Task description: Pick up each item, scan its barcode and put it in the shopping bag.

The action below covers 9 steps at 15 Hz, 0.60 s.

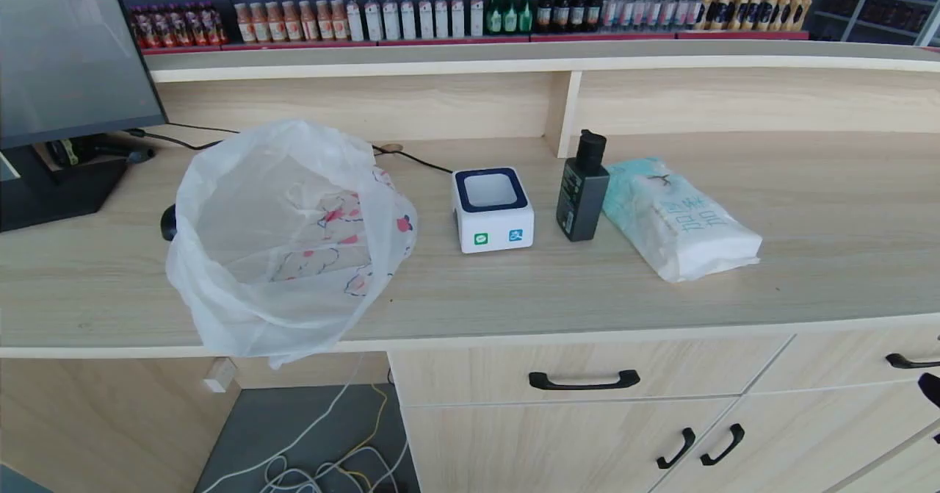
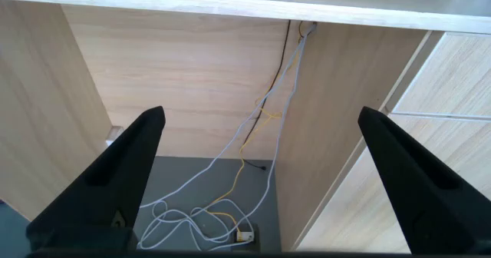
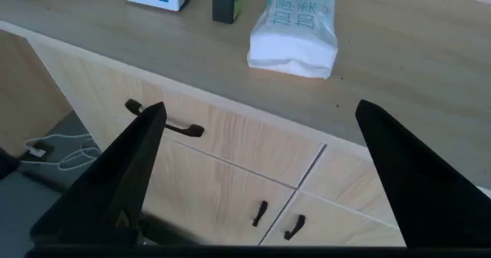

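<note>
The black pump bottle (image 1: 581,192) stands right of centre in the head view, just beside the tissue pack (image 1: 679,217) lying to its right (both on the counter (image 1: 514,294)). The scanner (image 1: 492,209) sits centre, and the open shopping bag (image 1: 286,236) is at left. The left claw (image 2: 261,116) and right claw (image 3: 259,108) are spread wide, holding nothing.

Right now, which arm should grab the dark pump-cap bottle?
Probably the right: the open right gripper faces the counter stretch holding the dark pump-cap bottle and white tissue pack. The left gripper points under the counter, below the translucent plastic bag.
</note>
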Available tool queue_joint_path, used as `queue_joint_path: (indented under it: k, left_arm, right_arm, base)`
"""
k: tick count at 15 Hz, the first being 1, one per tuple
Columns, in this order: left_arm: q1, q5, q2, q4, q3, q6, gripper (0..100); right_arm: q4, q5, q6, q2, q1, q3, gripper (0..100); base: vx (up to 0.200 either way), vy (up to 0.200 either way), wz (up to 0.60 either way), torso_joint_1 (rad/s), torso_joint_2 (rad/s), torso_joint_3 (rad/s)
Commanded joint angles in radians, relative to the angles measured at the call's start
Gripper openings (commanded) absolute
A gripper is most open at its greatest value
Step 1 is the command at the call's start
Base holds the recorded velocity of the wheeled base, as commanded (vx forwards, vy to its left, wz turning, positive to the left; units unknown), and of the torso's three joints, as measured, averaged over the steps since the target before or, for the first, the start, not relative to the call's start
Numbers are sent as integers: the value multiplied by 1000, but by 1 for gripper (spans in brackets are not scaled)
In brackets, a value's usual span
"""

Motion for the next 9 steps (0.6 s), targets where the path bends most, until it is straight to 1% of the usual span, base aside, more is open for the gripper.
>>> queue_joint_path:
  k: [1,3,5,6,7,9]
  left_arm:
    - [-1,0,0,0,0,0,100]
    - [1,0,0,0,0,0,100]
    - [1,0,0,0,0,0,100]
    - [-1,0,0,0,0,0,100]
    - [1,0,0,0,0,0,100]
    - [1,0,0,0,0,0,100]
  right_arm:
    - [-264,5,-98,374,169,-24,100]
    - [-419,-4,-105,509,266,-52,100]
    - [-525,-49,-96,608,310,-99,100]
    - [-543,-66,-85,632,324,-118,100]
    - [-569,-107,-67,672,352,-151,100]
    - [-588,-168,-53,732,379,-176,100]
  base:
    - [0,0,0,0,0,0]
    - [0,0,0,0,0,0]
    - [0,0,0,0,0,0]
    - [0,0,0,0,0,0]
    - [0,0,0,0,0,0]
    - [0,0,0,0,0,0]
